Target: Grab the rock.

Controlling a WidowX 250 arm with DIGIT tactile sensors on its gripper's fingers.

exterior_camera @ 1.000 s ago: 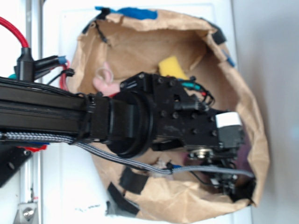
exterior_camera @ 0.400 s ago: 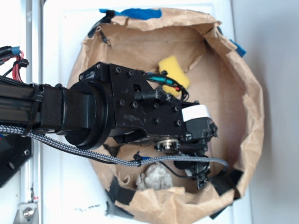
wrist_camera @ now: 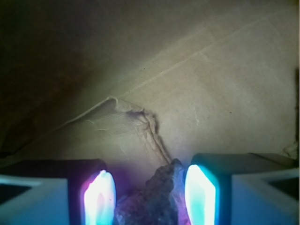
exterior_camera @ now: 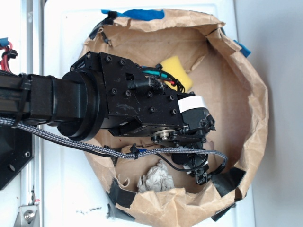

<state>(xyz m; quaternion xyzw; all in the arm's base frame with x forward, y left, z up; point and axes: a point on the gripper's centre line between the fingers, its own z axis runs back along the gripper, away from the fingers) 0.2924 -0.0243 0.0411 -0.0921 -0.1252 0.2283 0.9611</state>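
Since 0.4 s ago the black arm (exterior_camera: 109,109) has shifted slightly toward the upper left of the exterior view, baring more of the yellow sponge (exterior_camera: 177,71) and of the pale wrinkly lump (exterior_camera: 155,178).

In the wrist view the rock (wrist_camera: 157,199), dark brown and jagged, sits between the 2 glowing fingers (wrist_camera: 200,193) of the gripper (wrist_camera: 150,194). The jaws stand apart with the rock filling most of the gap; whether the pads press it I cannot tell. In the exterior view the rock is hidden under the arm.

Beyond the rock lies creased brown paper with a raised fold. It belongs to the paper-lined basin (exterior_camera: 246,118), edged with blue tape (exterior_camera: 139,13) and black tape (exterior_camera: 232,179), with the pale lump near its lower rim.
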